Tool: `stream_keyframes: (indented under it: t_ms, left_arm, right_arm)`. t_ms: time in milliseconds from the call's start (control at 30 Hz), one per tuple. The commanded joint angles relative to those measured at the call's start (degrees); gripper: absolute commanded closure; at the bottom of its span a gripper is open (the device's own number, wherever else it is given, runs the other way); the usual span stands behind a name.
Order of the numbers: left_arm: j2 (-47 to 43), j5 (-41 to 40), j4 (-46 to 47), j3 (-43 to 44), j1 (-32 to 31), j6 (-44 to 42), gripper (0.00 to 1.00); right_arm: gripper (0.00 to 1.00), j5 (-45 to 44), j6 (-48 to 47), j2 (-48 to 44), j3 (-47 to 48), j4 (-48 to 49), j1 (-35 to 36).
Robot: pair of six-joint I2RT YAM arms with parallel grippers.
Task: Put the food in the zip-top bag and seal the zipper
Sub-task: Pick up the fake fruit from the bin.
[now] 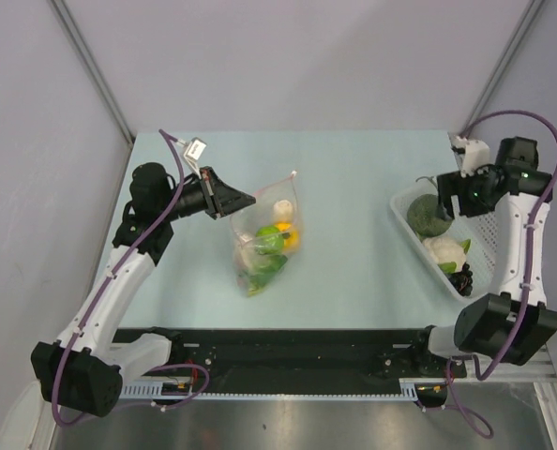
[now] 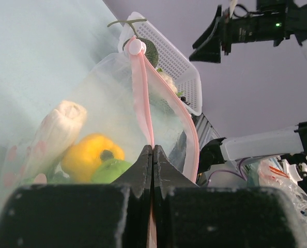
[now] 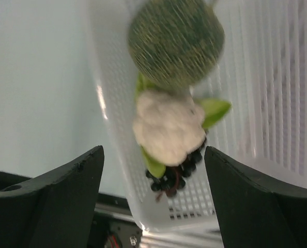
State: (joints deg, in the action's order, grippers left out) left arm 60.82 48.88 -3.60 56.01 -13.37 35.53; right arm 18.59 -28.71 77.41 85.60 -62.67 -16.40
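Left wrist view: I see my left gripper (image 2: pixel 152 151) pinched shut on the zipper (image 2: pixel 141 88). Beyond it, the zip-top bag (image 2: pixel 99 93) holds food (image 2: pixel 91 155). Farther off, the right gripper (image 3: pixel 153 155) hangs with fingers spread over the basket (image 3: pixel 277 103).

White latticed basket (image 1: pixel 486 246) at right edge of pale green tabletop (image 1: pixel 353 178); grey walls (image 1: pixel 307 56) behind.

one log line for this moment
left gripper shut on zipper | right gripper open above basket | bag partly filled | melon, cauliflower, grapes in basket
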Motion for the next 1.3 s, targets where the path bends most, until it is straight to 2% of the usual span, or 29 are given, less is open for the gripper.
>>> stream_keyframes:
  t_ms: [0, 133, 200, 567, 833, 933, 1133, 1167, 1233, 1267]
  left_arm:
    - [-1.32, 2.8, 1.75, 0.85, -0.08, -1.77, 1.0]
    - [-0.53, 3.5, 1.22, 1.3, -0.08, -2.65, 1.0]
    - [-0.17, 3.94, 1.22, 1.47, -0.08, -2.57, 1.0]
    - [0.44, 3.94, 0.43, 1.91, -0.08, -3.98, 1.0]
    - [0.79, 3.85, 0.43, 2.09, -0.08, -4.41, 1.0]
    - [0.79, 3.68, 0.43, 2.18, -0.08, -4.68, 1.0]
    - [0.62, 3.5, 0.25, 2.0, 0.09, -5.29, 1.0]
    - [0.53, 3.59, 0.17, 1.91, 0.09, -5.29, 1.0]
    - [0.44, 3.68, 0.34, 1.74, 0.09, -5.29, 1.0]
    - [0.27, 3.76, 0.52, 1.3, 0.09, -5.29, 1.0]
  right_arm:
    - [0.19, -4.52, -15.38, 1.43, -1.48, -12.36, -10.65]
    - [0.22, -4.62, -25.32, 3.71, -3.86, -15.9, -18.47]
    - [0.23, -5.75, -26.22, 4.5, -5.35, -15.29, -19.36]
    - [0.23, -7.42, -16.83, 12.76, -12.65, -8.7, -19.46]
    - [0.21, -11.73, -12.52, 14.96, -18.71, -2.02, -14.98]
    - [0.28, -14.45, -10.33, 16.37, -19.95, 0.7, -14.01]
    - [0.51, -18.14, -10.49, 15.41, -19.95, 2.3, -13.74]
    - [0.61, -18.5, -11.36, 14.8, -19.95, 1.95, -13.83]
    - [0.72, -20.07, -12.33, 12.6, -19.95, 1.59, -14.18]
    - [0.82, -20.34, -13.47, 11.81, -19.95, 1.16, -14.44]
